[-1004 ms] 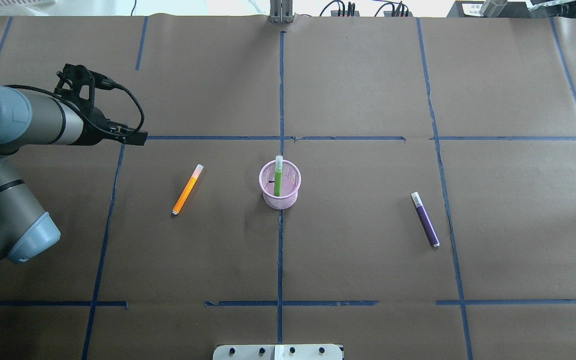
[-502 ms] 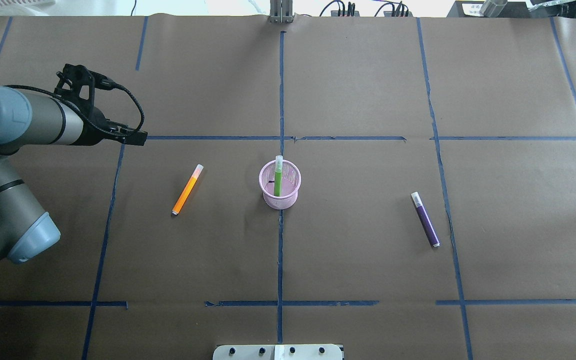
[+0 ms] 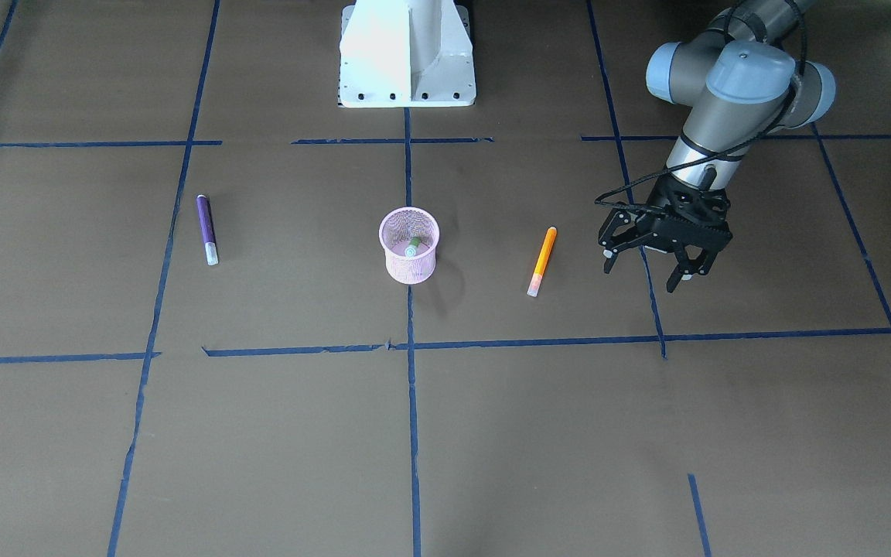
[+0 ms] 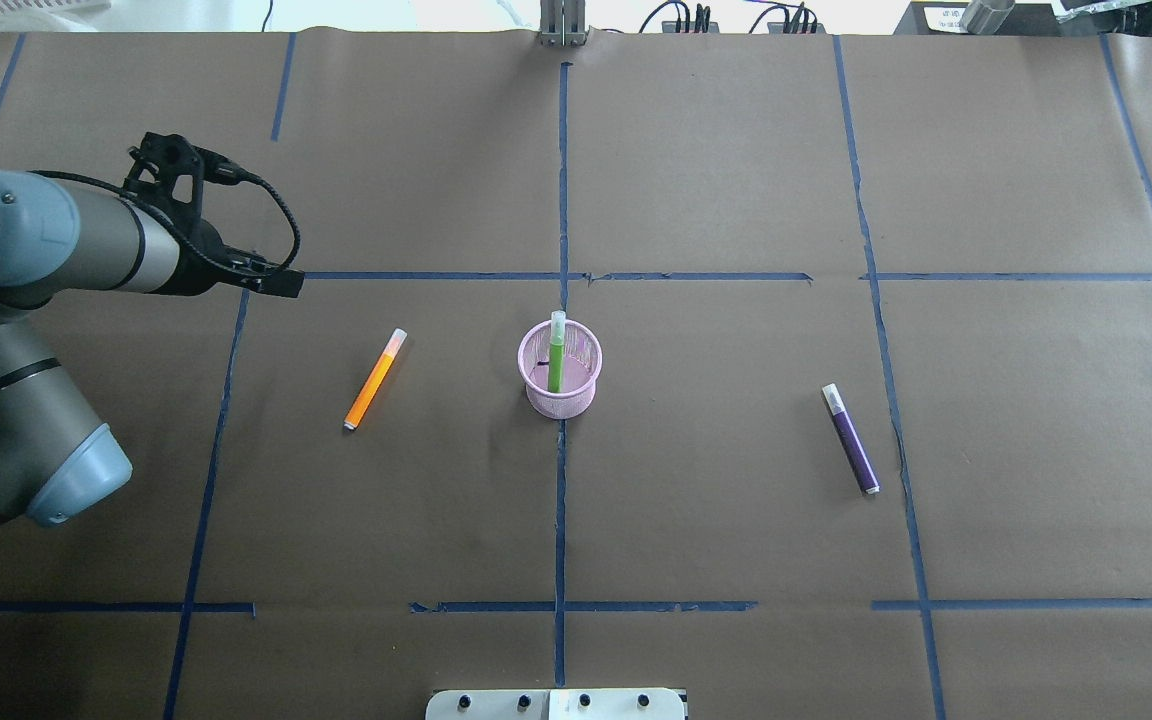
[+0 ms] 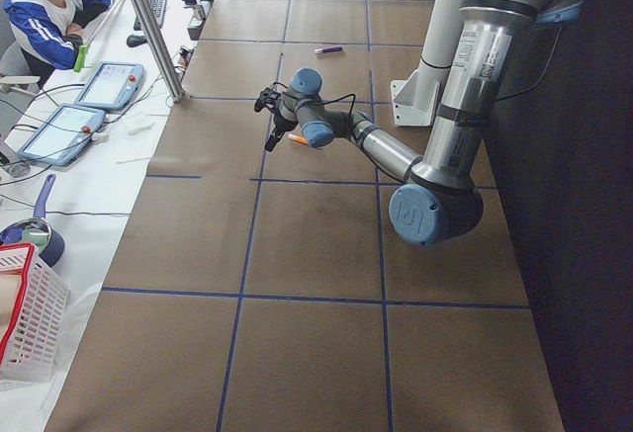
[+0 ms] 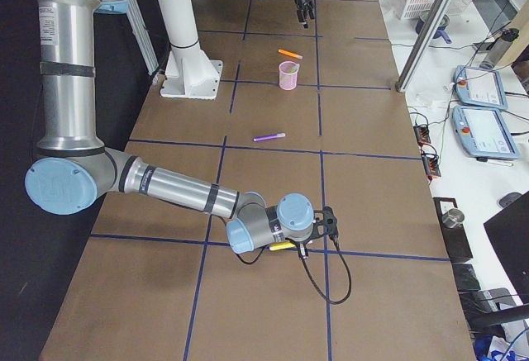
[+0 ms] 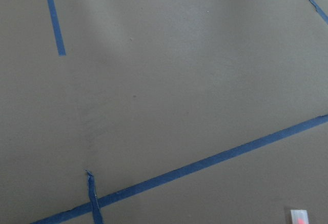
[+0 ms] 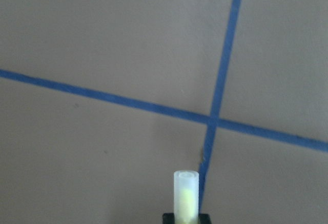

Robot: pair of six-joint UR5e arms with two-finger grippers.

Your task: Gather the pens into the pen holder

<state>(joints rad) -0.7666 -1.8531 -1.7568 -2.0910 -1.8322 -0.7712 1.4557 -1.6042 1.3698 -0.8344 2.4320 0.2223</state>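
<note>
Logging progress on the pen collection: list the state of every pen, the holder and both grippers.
green pen, standing in the pen holder, pale end up.
pen holder, upright on the table.
orange pen, lying flat on the table.
purple pen, lying flat on the table.
left gripper, open and empty, above the table near the orange pen.
right gripper, apparently shut on the yellow pen.

Desk (image 4: 716, 180): brown paper, blue tape (image 4: 561, 500) grid. Holder (image 4: 576, 398) upright at centre, on a tape line. Orange pen (image 4: 374, 379) flat left of it, purple pen (image 4: 852, 441) right.
</note>
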